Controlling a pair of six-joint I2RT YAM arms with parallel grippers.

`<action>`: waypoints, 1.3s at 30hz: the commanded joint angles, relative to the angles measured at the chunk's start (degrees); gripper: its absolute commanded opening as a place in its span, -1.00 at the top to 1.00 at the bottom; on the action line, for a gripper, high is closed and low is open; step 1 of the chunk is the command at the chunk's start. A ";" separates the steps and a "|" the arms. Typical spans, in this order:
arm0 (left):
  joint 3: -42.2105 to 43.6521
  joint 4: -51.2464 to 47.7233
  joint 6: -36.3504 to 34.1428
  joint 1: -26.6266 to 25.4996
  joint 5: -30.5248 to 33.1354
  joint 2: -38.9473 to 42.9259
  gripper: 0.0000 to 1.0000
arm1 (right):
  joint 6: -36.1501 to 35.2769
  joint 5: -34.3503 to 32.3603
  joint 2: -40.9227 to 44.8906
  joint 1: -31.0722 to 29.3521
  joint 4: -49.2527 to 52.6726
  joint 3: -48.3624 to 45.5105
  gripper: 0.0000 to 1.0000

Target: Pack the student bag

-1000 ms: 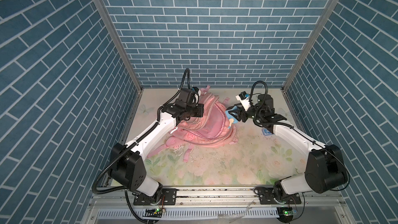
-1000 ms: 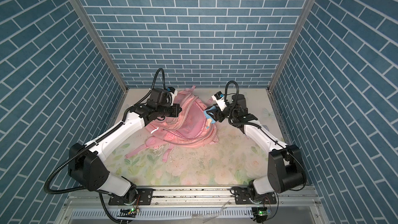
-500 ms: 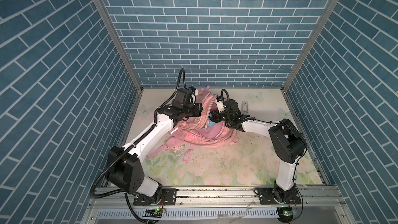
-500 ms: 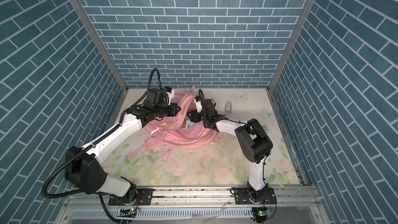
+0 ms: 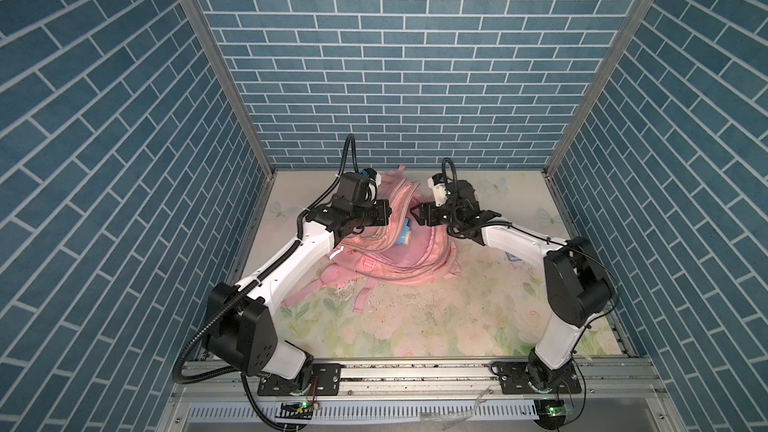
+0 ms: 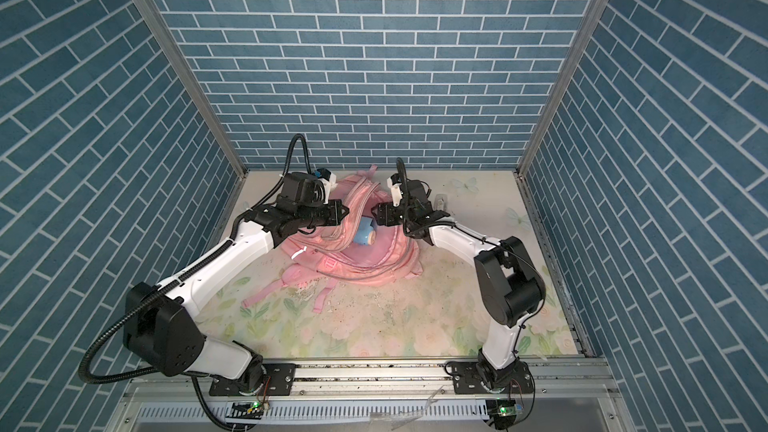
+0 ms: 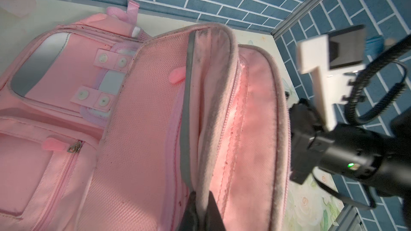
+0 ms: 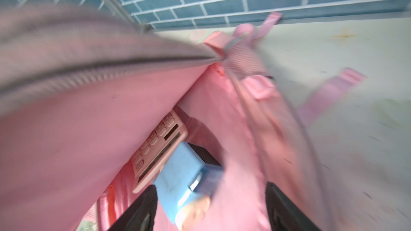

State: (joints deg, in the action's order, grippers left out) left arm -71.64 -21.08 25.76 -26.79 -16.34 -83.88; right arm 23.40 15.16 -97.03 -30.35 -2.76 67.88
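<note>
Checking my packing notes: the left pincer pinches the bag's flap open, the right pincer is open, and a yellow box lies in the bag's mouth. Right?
Not quite: the box is light blue, not yellow, as the right wrist view shows. The left pincer does pinch the student bag by its flap, and the right pincer is open.

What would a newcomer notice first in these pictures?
The big pink student bag lies at the far middle of the flowered table. The left gripper pinches its flap and holds the main compartment open. A light blue case lies in that opening next to a pink calculator, with the right gripper open close by.
</note>
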 commanded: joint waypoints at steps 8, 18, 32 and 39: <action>5.06 7.67 6.69 -11.59 8.61 3.15 1.00 | 10.02 12.29 13.77 6.24 4.89 -18.34 -0.27; 5.97 14.54 10.31 -17.48 14.36 -1.11 0.40 | 15.39 15.27 8.68 6.67 2.76 -24.98 -0.09; 14.15 -1.99 -38.62 -3.72 9.89 10.26 -0.09 | -0.58 20.47 -7.54 16.44 13.20 -9.34 1.00; 21.93 0.10 -55.55 -3.85 9.76 12.70 -0.10 | -10.47 19.65 -15.68 19.68 21.82 8.41 1.00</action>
State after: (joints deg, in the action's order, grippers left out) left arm -51.20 -20.91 -18.15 -30.41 -5.82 -72.01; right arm 20.60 36.38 -110.54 -11.53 13.54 71.57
